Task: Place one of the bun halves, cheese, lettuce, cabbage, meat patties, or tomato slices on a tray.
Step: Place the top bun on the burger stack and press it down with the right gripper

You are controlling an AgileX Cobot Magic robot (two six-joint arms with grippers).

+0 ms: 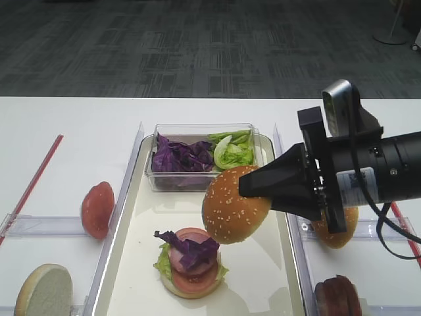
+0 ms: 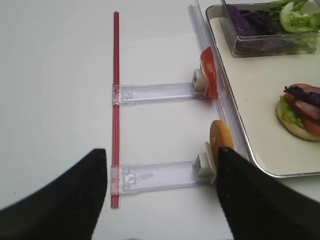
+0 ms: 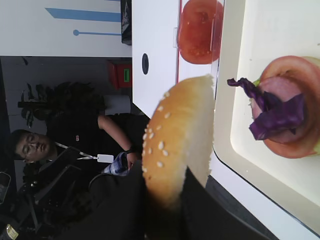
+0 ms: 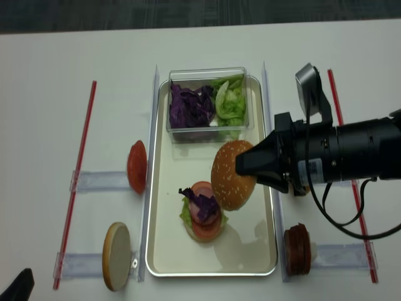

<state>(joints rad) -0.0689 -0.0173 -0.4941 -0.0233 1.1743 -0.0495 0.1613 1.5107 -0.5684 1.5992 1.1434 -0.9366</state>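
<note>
The right gripper (image 1: 253, 186) is pinching the seeded bun top (image 1: 233, 205), held in the air over the tray (image 4: 164, 251), beside the half-built stack (image 4: 202, 211) of bun base, lettuce, tomato, meat and cabbage; the bun is not yet set down; the left gripper (image 2: 160, 187) looks spread and empty, though only partly seen.

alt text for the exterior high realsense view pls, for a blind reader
From above, the right gripper holds a sesame bun top in the air over a cream tray, beside a half-built burger of lettuce, tomato and purple cabbage. A clear tub of cabbage and lettuce sits at the tray's far end.
</note>
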